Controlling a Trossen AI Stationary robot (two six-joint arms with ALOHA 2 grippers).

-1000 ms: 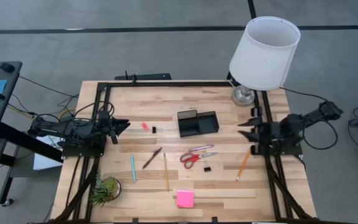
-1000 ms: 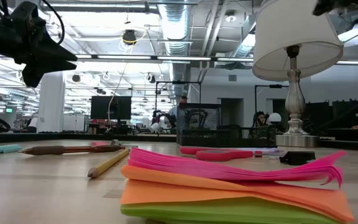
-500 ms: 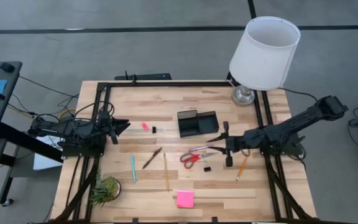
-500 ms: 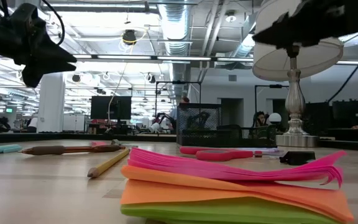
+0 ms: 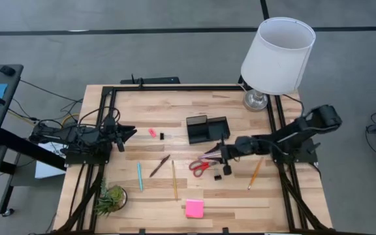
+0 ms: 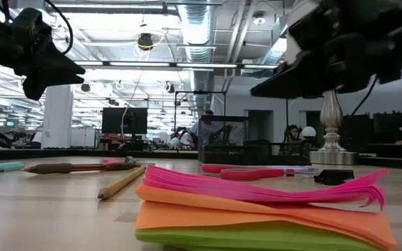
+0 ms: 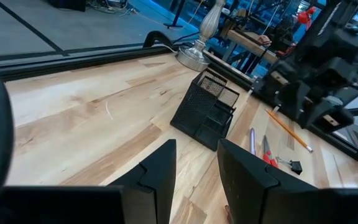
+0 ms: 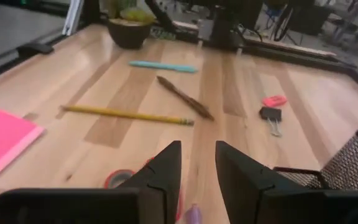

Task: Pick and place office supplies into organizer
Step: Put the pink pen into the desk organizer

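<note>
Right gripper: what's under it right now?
The right gripper hangs open over the red-handled scissors; a purple pen shows between its fingers. The blades are mostly covered. The black binder clip lies just beside.

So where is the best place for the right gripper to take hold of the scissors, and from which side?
Probably at the crossing just past the red handles of the scissors, coming straight down. They lie flat on the table, so only their thin sides can be pinched. The right gripper, fingers slightly apart, hangs above them already.
</note>
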